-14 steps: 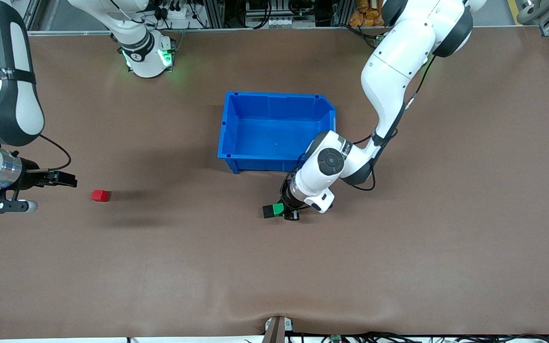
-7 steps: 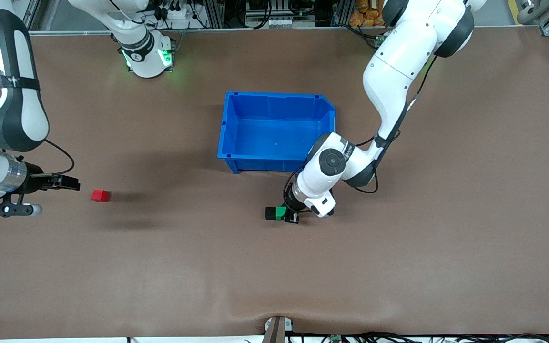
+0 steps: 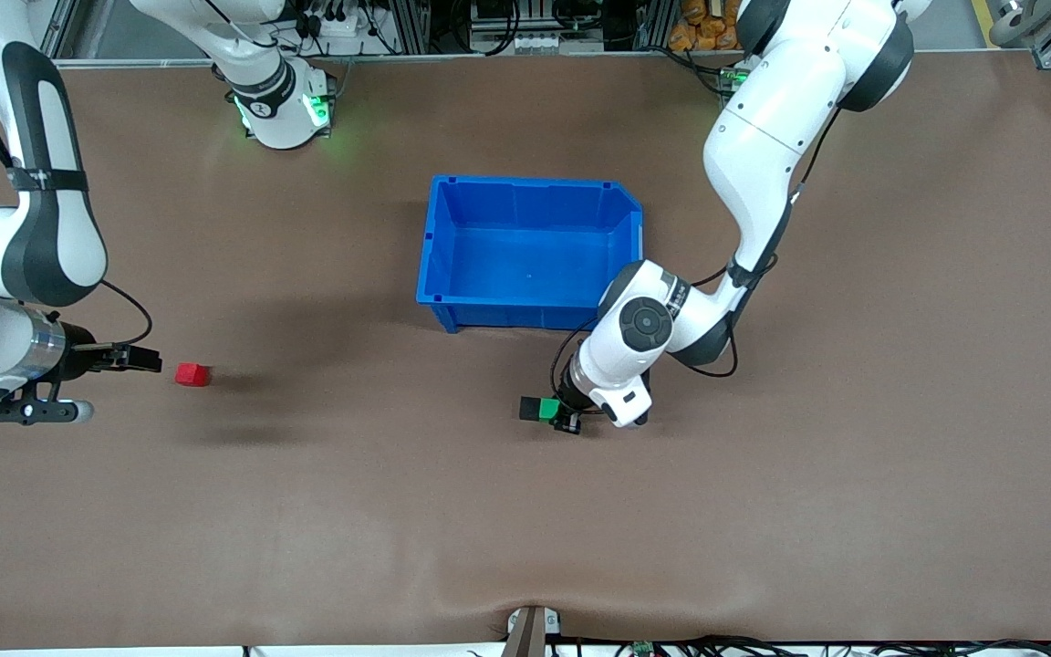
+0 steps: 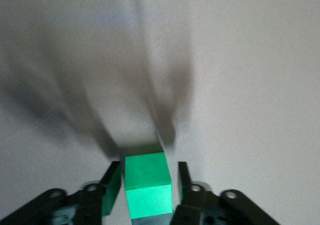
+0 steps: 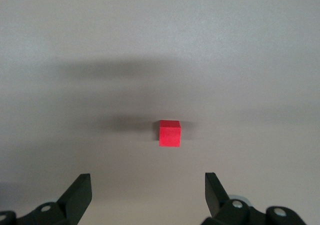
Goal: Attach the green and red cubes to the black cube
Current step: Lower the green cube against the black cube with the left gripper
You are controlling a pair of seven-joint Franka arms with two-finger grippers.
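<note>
The green cube (image 3: 549, 410) lies on the table, pressed against the black cube (image 3: 529, 408), nearer to the front camera than the blue bin. My left gripper (image 3: 563, 417) is low around the green cube (image 4: 147, 185). Its fingers stand on either side of the cube with a narrow gap, so it is open. The red cube (image 3: 192, 374) lies alone toward the right arm's end of the table. My right gripper (image 3: 146, 359) hovers close beside it, open and empty. In the right wrist view the red cube (image 5: 170, 133) sits ahead of the right gripper (image 5: 148, 191).
A big blue bin (image 3: 525, 184), empty, stands mid-table just beside the left arm's wrist. Brown table surface lies all round the cubes. Cables and frames run along the table's edge by the robot bases.
The left gripper's fingers have parted from the green cube, and the joined green and black cubes have shifted slightly toward the left arm's end. The right gripper has moved closer to the red cube.
</note>
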